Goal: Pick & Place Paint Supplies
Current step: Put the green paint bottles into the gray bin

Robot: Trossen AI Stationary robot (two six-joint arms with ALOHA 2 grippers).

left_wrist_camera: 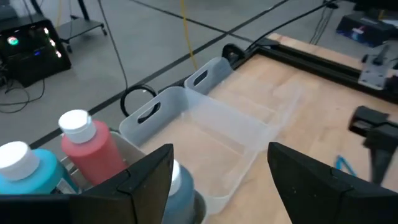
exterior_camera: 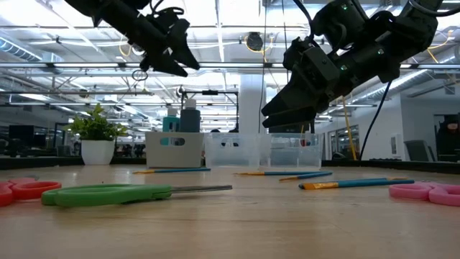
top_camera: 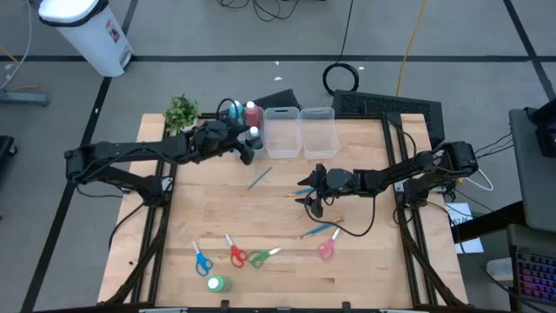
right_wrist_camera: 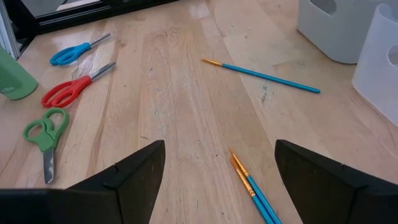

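Note:
My left gripper [top_camera: 249,150] [left_wrist_camera: 217,177] hangs open and empty beside the far-left bin [exterior_camera: 175,149]. That bin holds a blue bottle [left_wrist_camera: 25,171], a pink-red bottle [left_wrist_camera: 93,149] and a grey-blue bottle [left_wrist_camera: 183,186], all upright. My right gripper [top_camera: 313,196] [right_wrist_camera: 217,180] is open and empty above two blue brushes [right_wrist_camera: 252,186] that lie flat mid-table. A third brush [right_wrist_camera: 261,76] lies farther off, and two more brushes lie nearer the front. Blue [top_camera: 201,259], red [top_camera: 234,251], green [top_camera: 261,256] and pink [top_camera: 327,249] scissors lie flat near the front. A green bottle [top_camera: 216,283] lies by the front edge.
Two clear bins [top_camera: 281,132] [top_camera: 318,130] stand open at the table's far edge, right of the bottle bin. A small potted plant [top_camera: 182,111] stands at the far left corner. Bare wood lies between the brushes and the scissors.

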